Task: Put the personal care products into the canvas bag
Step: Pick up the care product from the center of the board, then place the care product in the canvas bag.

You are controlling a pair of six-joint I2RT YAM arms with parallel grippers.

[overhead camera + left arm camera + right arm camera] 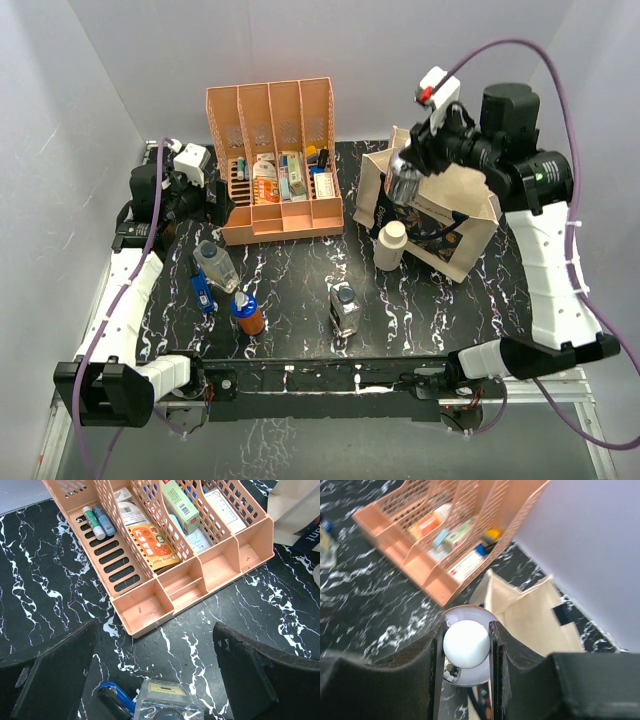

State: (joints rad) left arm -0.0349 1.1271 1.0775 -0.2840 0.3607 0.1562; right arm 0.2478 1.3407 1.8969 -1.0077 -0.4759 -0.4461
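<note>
The right hand (466, 630) pinches the white top of the silvery round bottle (465, 650) between narrowly parted fingers. The bottle hangs under the hand, above the edge of the open canvas bag (530, 612). Lower than that hand, beside the bag, the white cylinder (390, 245) stands on the desk (290, 270). The left hand (155, 627) gapes fully and holds nothing. Directly beneath it are the clear grey-capped bottle (167, 702) and the small blue bottle (117, 697), and the orange rack (150, 605) sits just ahead of it.
</note>
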